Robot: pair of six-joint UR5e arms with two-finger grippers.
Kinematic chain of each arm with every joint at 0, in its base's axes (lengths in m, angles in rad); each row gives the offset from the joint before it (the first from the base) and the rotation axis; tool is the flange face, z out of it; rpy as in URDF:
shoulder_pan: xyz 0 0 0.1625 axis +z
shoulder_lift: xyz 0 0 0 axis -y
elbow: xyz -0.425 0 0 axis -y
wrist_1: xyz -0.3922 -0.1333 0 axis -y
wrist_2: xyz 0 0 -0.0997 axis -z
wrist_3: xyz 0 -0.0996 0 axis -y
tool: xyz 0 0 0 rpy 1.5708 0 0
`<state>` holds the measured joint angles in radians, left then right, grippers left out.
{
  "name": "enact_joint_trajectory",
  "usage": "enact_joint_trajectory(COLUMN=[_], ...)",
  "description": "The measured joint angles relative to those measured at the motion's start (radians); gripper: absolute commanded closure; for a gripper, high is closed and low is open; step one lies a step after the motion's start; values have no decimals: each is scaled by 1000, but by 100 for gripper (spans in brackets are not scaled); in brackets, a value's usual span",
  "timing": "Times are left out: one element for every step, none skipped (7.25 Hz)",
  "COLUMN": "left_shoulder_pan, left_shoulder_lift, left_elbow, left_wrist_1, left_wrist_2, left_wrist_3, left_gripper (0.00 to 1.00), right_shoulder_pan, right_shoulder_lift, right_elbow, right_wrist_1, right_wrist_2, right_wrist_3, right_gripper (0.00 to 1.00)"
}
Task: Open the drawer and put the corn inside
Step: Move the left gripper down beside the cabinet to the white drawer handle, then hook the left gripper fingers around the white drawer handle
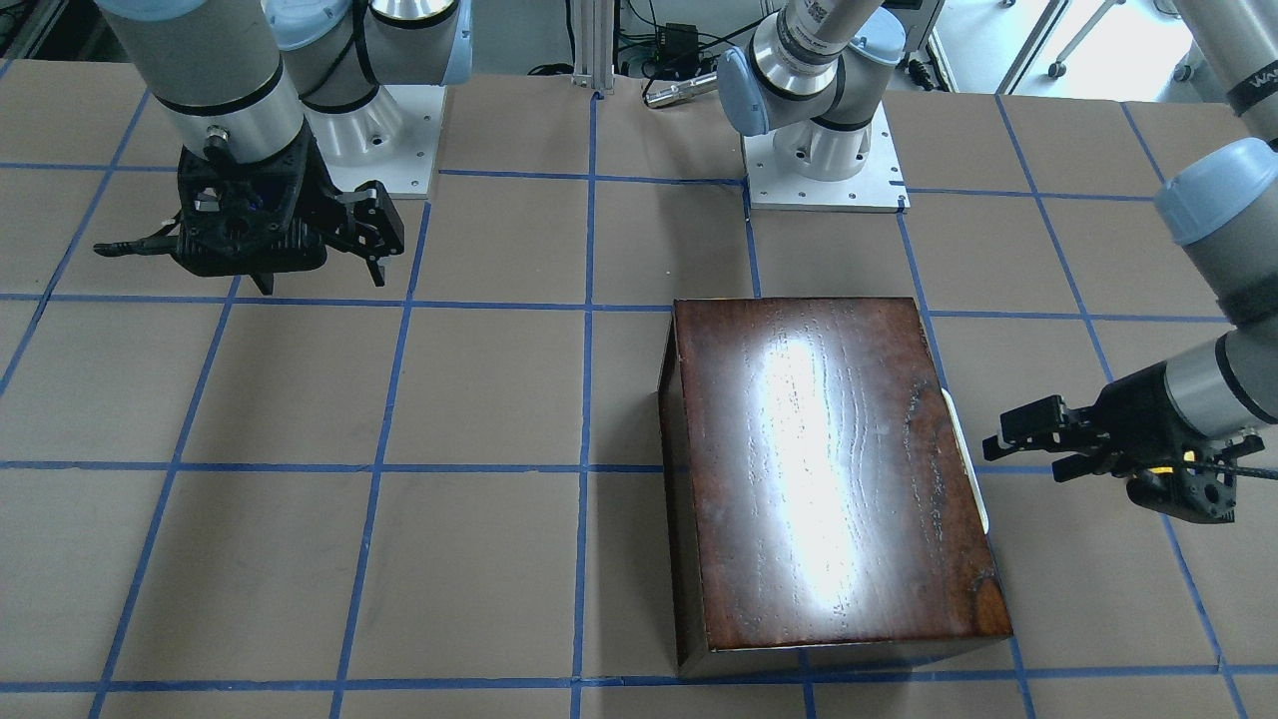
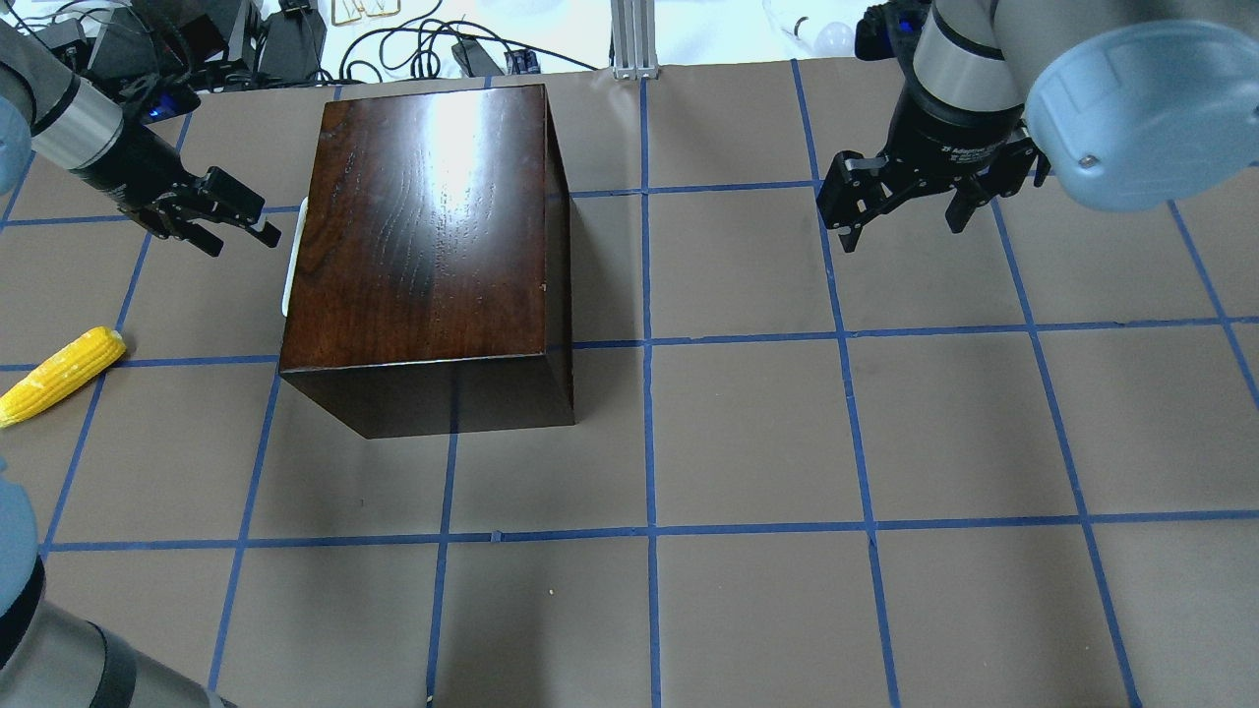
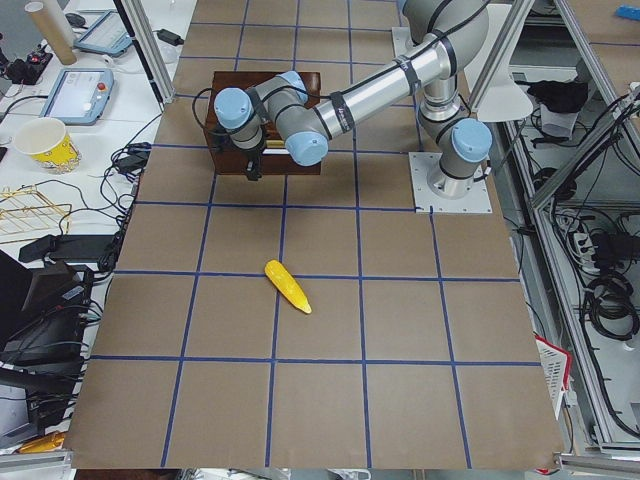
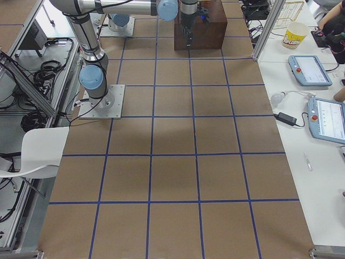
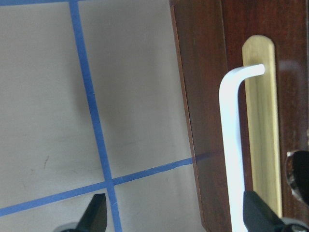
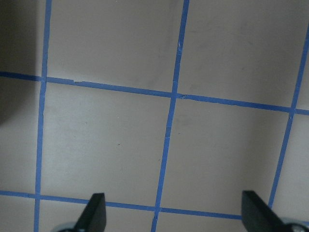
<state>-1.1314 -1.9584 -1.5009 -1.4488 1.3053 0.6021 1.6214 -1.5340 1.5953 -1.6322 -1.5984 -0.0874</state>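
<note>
The glossy dark reddish-brown box (image 2: pixel 423 256) stands on the table, also in the front view (image 1: pixel 839 469). Its drawer is shut, with the white handle (image 2: pixel 293 261) on the dark front panel (image 5: pixel 207 96). My left gripper (image 2: pixel 241 228) is open and empty, level with the drawer front and a short way from the handle (image 5: pixel 231 145), which sits near one fingertip (image 5: pixel 258 215). The yellow corn (image 2: pixel 61 374) lies on the table to the left of the box, and in front of it in the left view (image 3: pixel 288 286). My right gripper (image 2: pixel 902 232) is open and empty over bare table, far from the box.
The table is brown paper with a blue tape grid (image 2: pixel 649 344). Both arm bases (image 1: pixel 824 165) stand on white plates at the robot's side. Cables and devices (image 2: pixel 295 39) lie beyond the table's far edge, behind the box.
</note>
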Motion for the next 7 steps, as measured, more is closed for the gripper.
enact_joint_trajectory(left_shoulder_pan=[-3,-8,-10,-11,-11,-11,-11], left_shoulder_lift=[-8,-14,-19,-22,-24,-27,-30], left_elbow=[0,0,-1,-4,-10,-16,-19], left_wrist_1=[1,1,1,1,1,3,4], left_wrist_2=[-3,-4,-5,-14,-27,-32,-34], left_wrist_3=[0,1,3,4,5,5,5], left_gripper=[0,0,0,0,0,0,0], right_shoulder_pan=[0,0,0,-1,-2,-2,-1], right_shoulder_lift=[0,0,0,0,0,0,0], right_elbow=[0,0,0,0,0,0,0], right_wrist_1=[0,0,0,0,0,0,0], right_wrist_2=[0,1,0,0,0,0,0], right_wrist_3=[0,0,0,0,0,0,-1], right_gripper=[0,0,0,0,0,0,0])
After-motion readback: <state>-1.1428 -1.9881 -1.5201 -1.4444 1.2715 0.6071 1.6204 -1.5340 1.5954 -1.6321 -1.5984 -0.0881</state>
